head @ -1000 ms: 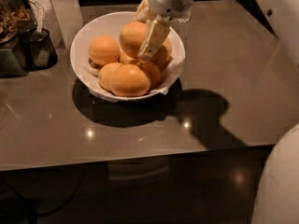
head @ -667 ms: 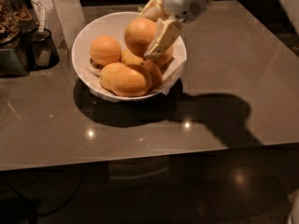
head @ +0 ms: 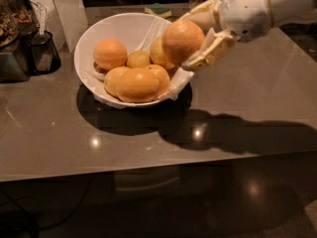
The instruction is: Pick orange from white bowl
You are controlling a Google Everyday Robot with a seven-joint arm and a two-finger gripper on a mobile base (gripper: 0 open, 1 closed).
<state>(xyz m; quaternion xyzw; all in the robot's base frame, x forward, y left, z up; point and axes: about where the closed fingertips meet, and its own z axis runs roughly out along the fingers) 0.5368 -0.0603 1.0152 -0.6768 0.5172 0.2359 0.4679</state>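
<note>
My claw [head: 187,42] is pinching the orange [head: 178,36]. One finger lies along its upper far side and the other cups its lower right side. The orange hangs above the right rim of the white bowl [head: 106,24], clear of the pile beneath it (whether it touches the fruit directly behind cannot be judged).

Contents of the bowl:
- a round fruit [head: 110,53] on the left;
- a small yellow fruit [head: 138,58] in the middle;
- a large fruit [head: 137,85] at the front;
- a partly hidden fruit [head: 156,51], just behind the orange.

The paper lining [head: 179,78] spills over the rim just under my claw. The bowl stands on the grey worktop [head: 247,98]. A dark container [head: 42,51] is near its left side, and a green pad [head: 158,9] lies behind it.
</note>
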